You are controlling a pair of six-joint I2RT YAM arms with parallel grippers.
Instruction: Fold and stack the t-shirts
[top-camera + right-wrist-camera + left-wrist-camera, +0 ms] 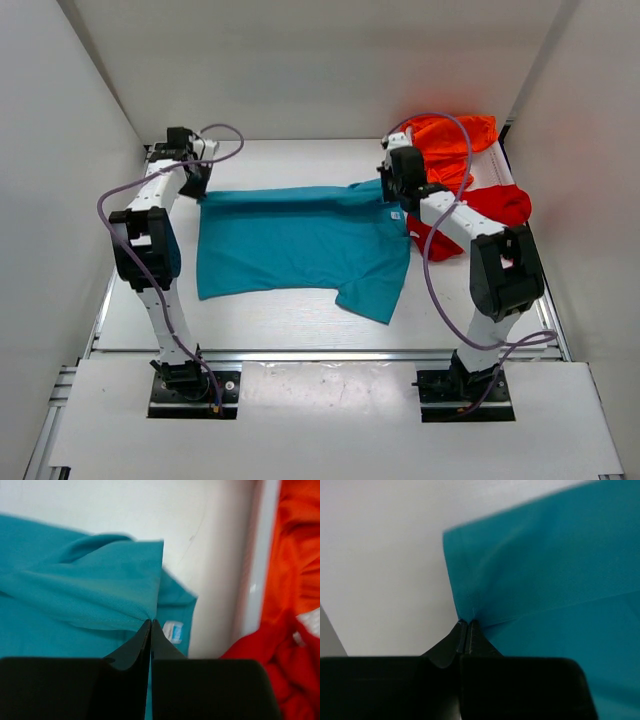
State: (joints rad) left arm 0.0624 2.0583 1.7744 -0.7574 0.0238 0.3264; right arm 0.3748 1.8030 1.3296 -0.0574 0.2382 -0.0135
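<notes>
From above, can see the teal-blue soft cloth t-shirt [300, 245] spread flat on the white tabletop [300, 320] between the two arms, with one sleeve toward near right. Can see there the left tool [195, 187] at its far left corner and the right tool [392, 190] at its far right edge, by the collar. Cannot judge the fingers from this height.

From the wrist views, find the left tool pressed narrow on a pinch of the teal corner, and the right tool closed the same way on a raised teal fold, just beside a small white label [172, 630].

At far right, see the white plastic mesh basket [492, 165], with the orange cloth t-shirt [455, 135] crumpled at its far end and the red cloth t-shirt [495, 205] spilling over its near side.
</notes>
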